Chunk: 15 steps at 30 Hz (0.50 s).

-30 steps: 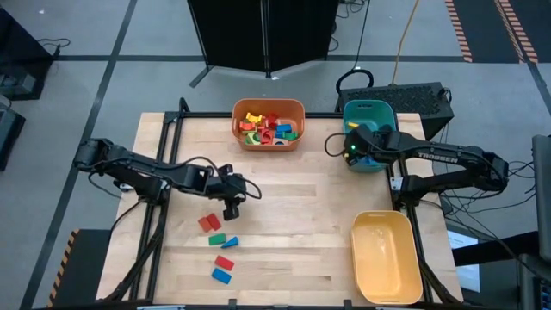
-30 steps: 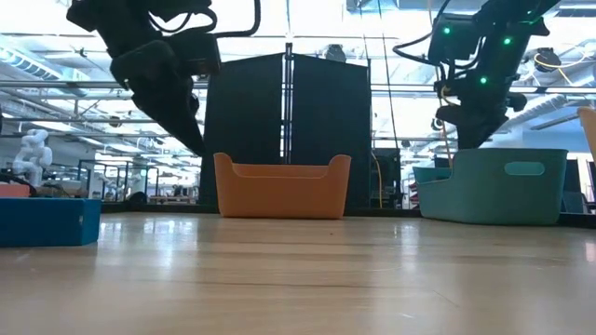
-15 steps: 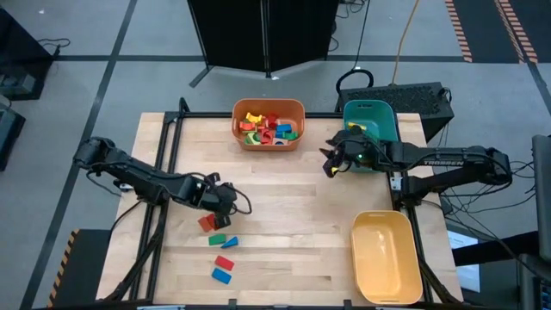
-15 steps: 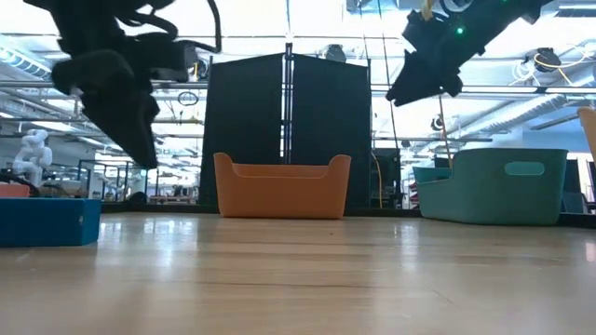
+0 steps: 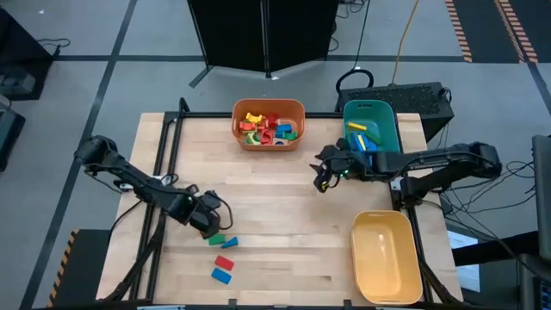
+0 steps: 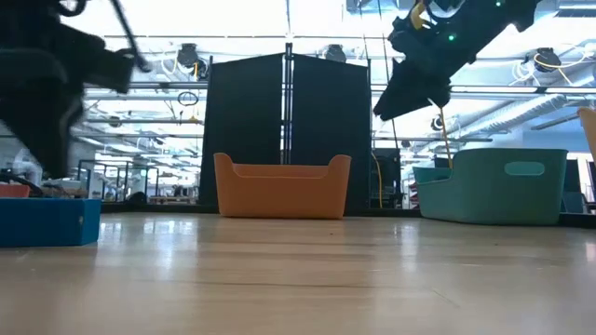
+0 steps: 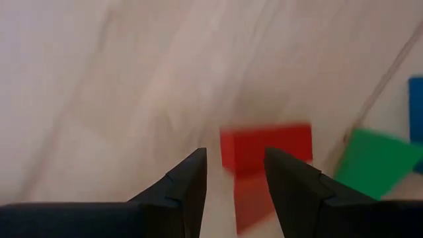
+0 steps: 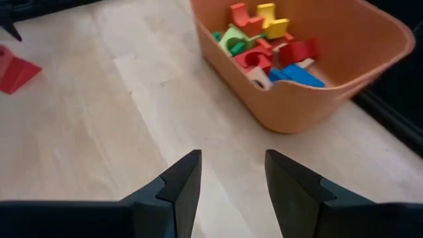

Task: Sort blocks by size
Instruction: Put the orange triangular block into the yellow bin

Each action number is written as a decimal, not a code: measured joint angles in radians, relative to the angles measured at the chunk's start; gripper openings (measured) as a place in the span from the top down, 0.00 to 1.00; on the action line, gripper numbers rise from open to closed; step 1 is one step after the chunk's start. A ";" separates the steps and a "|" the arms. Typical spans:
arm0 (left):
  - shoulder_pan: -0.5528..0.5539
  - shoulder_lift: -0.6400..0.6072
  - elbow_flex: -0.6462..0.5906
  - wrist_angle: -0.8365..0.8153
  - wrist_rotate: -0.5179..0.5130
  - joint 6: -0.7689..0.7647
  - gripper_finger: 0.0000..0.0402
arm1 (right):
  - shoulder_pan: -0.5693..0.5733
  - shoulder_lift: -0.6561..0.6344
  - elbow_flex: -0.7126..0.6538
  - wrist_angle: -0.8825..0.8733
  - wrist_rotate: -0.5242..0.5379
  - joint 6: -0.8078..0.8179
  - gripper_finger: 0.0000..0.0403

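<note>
Several small blocks lie on the table at the near left: a red one (image 5: 205, 221), a green one (image 5: 218, 240), a small blue one (image 5: 232, 243), another red (image 5: 225, 263) and a blue one (image 5: 222, 275). My left gripper (image 5: 210, 226) is open, pointing down over the first red block (image 7: 264, 149), which shows just past its fingertips; the green block (image 7: 377, 162) lies beside it. My right gripper (image 5: 323, 179) is open and empty above the table between the orange bin (image 5: 269, 138) and the teal bin (image 5: 383, 138).
The orange bin (image 8: 317, 99) at the far middle holds many coloured blocks. The teal bin at the far right holds yellow and blue blocks. An empty yellow bin (image 5: 386, 257) stands at the near right. Bare wood lies between the bins and the loose blocks.
My left gripper has gone toward the table's near and left edges and down, over the red block. My right gripper has left the teal bin and gone toward the table's left and near edges, out over the bare table. The blocks have not moved.
</note>
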 joint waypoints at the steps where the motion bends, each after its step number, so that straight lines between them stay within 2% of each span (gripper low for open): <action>1: -0.007 0.000 0.000 -0.019 0.024 -0.044 0.62 | 0.007 0.015 0.000 0.014 0.001 -0.001 0.62; 6: -0.055 0.000 0.000 -0.041 0.106 -0.128 0.63 | 0.022 0.085 0.000 0.065 -0.001 -0.047 0.62; 15: -0.063 -0.001 -0.010 -0.049 0.080 -0.123 0.62 | 0.020 0.125 0.000 0.078 0.000 -0.086 0.62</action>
